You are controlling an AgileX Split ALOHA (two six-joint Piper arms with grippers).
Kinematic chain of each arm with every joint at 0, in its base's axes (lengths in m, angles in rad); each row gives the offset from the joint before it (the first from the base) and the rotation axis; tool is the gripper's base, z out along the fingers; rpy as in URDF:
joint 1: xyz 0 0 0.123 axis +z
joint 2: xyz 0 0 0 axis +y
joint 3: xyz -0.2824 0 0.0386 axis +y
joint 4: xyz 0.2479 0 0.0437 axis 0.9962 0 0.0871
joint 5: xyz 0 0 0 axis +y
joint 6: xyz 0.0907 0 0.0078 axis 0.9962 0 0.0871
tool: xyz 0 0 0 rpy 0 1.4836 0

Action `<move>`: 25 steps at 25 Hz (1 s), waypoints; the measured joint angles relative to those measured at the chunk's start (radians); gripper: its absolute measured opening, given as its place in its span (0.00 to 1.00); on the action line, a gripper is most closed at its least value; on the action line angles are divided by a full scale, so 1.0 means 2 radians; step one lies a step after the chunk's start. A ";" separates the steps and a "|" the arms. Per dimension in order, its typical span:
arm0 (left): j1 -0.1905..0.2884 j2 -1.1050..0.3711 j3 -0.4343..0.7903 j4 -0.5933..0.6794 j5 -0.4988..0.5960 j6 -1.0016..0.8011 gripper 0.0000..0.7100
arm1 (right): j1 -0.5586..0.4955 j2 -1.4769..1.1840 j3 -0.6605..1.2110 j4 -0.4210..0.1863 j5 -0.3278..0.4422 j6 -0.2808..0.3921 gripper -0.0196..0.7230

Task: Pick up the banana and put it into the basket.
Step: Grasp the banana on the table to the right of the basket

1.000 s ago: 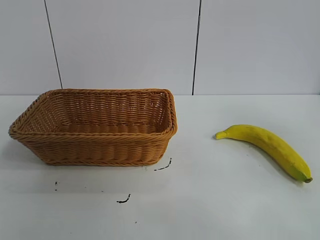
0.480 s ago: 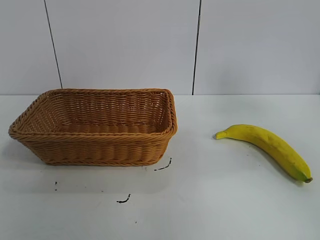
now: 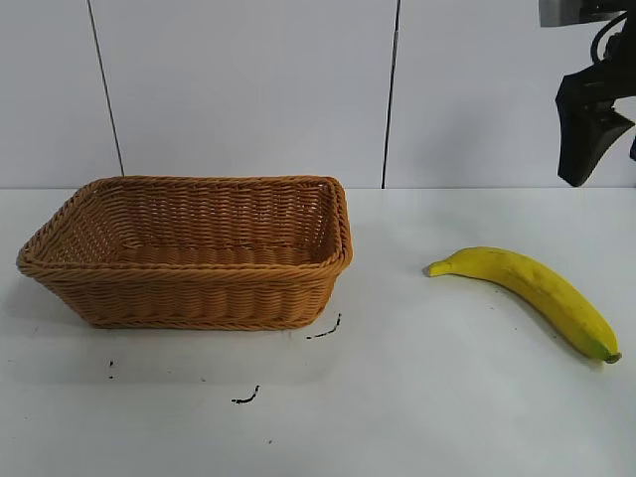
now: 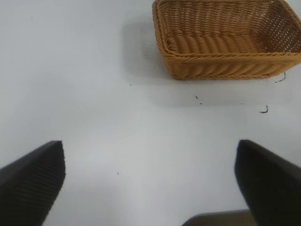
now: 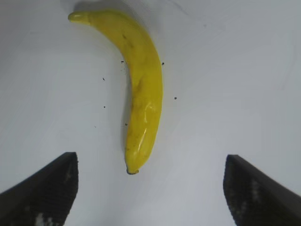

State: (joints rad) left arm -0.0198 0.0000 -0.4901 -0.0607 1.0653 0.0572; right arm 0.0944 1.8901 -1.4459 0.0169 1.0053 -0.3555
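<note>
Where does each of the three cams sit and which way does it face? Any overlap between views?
Exterior: off the rig, facing the table front-on toward the wall; sees the basket, the banana, and the right gripper at top right.
Left wrist: on the left arm, looking down at the table; the open left gripper frames bare surface, basket beyond.
Right wrist: on the right arm, looking down; the open right gripper frames the banana.
Shared: exterior and left wrist both see the basket; exterior and right wrist both see the banana.

White table (image 3: 417, 417) with basket (image 3: 189, 298), banana (image 3: 532, 288) well apart.
</note>
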 joint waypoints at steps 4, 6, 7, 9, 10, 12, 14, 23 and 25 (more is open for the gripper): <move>0.000 0.000 0.000 0.000 0.000 0.000 0.98 | -0.001 0.030 0.000 -0.001 -0.023 0.010 0.84; 0.000 0.000 0.000 0.000 0.000 0.000 0.98 | -0.002 0.047 0.000 -0.002 -0.033 0.013 0.84; 0.000 0.000 0.000 0.000 0.000 0.000 0.98 | -0.002 0.054 0.000 -0.002 -0.039 0.013 0.84; 0.000 0.000 0.000 0.000 0.000 0.000 0.98 | -0.002 0.073 0.000 -0.002 -0.050 0.013 0.84; 0.000 0.000 0.000 0.000 0.000 0.000 0.98 | -0.002 0.082 0.000 -0.002 -0.059 0.014 0.84; 0.000 0.000 0.000 0.000 0.000 0.000 0.98 | -0.002 0.098 0.000 -0.002 -0.080 0.020 0.84; 0.000 0.000 0.000 0.000 0.000 0.000 0.98 | -0.002 0.114 0.000 -0.002 -0.105 0.028 0.84; 0.000 0.000 0.000 0.000 0.000 0.000 0.98 | -0.002 0.155 0.000 -0.002 -0.139 0.037 0.84; 0.000 0.000 0.000 0.000 0.000 0.000 0.98 | -0.002 0.155 0.000 -0.002 -0.139 0.038 0.82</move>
State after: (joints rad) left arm -0.0198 0.0000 -0.4901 -0.0607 1.0653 0.0572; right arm 0.0898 2.2010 -1.4459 0.0130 0.7276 -0.2797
